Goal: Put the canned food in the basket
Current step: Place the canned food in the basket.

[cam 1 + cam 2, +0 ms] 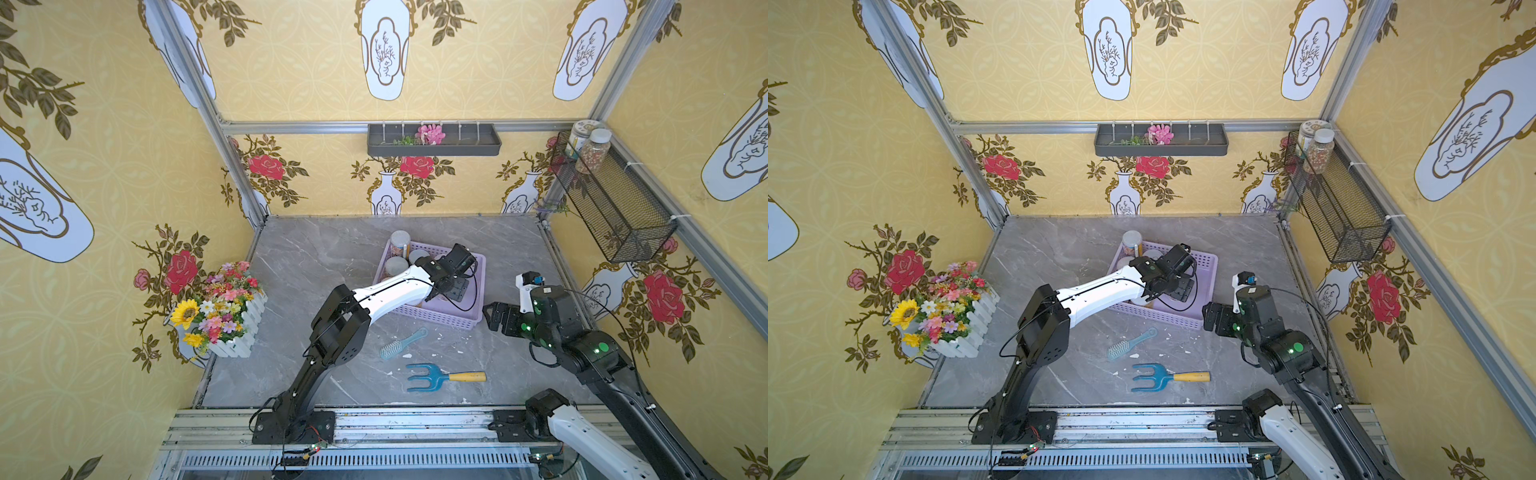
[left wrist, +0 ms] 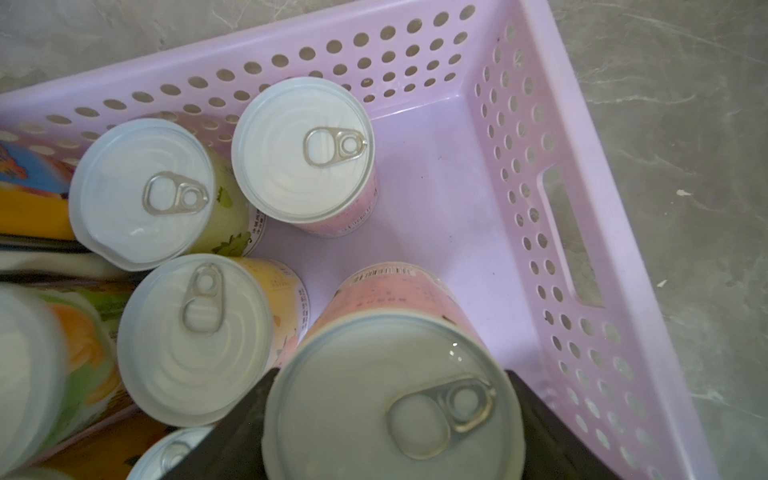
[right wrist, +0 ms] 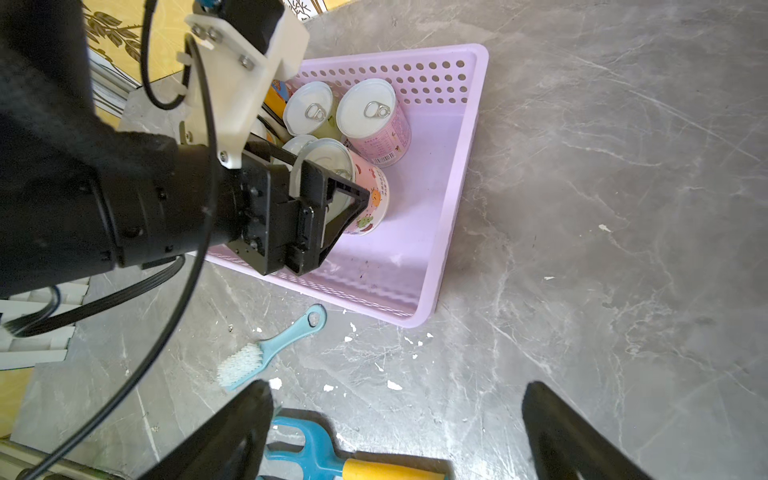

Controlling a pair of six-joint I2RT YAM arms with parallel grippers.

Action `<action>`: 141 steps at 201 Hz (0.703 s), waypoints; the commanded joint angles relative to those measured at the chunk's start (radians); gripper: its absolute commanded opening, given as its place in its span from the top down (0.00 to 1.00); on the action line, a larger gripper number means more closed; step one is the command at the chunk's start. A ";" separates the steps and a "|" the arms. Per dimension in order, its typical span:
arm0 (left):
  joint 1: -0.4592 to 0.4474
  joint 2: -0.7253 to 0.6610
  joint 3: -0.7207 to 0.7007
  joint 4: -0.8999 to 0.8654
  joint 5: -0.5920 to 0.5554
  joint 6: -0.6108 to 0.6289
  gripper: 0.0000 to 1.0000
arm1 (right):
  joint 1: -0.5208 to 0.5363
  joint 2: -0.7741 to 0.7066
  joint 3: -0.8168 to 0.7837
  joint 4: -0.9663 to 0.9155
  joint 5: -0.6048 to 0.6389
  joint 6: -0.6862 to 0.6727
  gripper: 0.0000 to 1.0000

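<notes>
Basket (image 3: 455,166): upright cans (image 2: 303,153) are clustered at one end, and the floor at the other end is left bare.
Left gripper (image 2: 390,440): clamped on a pink can (image 2: 386,365) — within the basket walls.
Right gripper (image 3: 399,388): spread wide, nothing held, above the table (image 3: 623,208).

The basket (image 3: 419,216) is lilac, with rows of round holes. One can (image 2: 399,291) has a pink label and a silvery-white top. The worktop (image 1: 316,257) is grey marble with white veins. The garden fork (image 1: 436,377) is blue, its handle yellow.

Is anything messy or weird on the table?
Yes: small white flakes lie scattered on the grey table between the brush and the lilac basket, like spilled crumbs.
</notes>
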 commanded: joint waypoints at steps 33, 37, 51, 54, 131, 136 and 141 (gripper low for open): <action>-0.001 0.076 0.082 0.040 -0.043 0.081 1.00 | 0.000 -0.012 0.007 -0.015 0.033 0.010 0.03; 0.000 0.082 0.091 0.034 -0.048 0.085 1.00 | 0.000 -0.013 0.008 -0.015 0.033 0.010 0.03; -0.001 0.107 0.118 0.019 -0.064 0.096 1.00 | 0.000 -0.016 0.007 -0.019 0.037 0.010 0.03; -0.001 0.110 0.121 0.017 -0.068 0.099 1.00 | 0.000 -0.016 0.007 -0.020 0.037 0.011 0.03; -0.001 0.169 0.169 -0.019 -0.123 0.141 1.00 | -0.002 -0.010 0.001 -0.010 0.026 0.020 0.03; -0.001 0.172 0.167 -0.021 -0.124 0.142 1.00 | -0.002 -0.007 0.000 -0.008 0.023 0.019 0.03; -0.001 0.175 0.170 -0.021 -0.127 0.143 1.00 | -0.002 -0.005 0.000 -0.008 0.022 0.017 0.03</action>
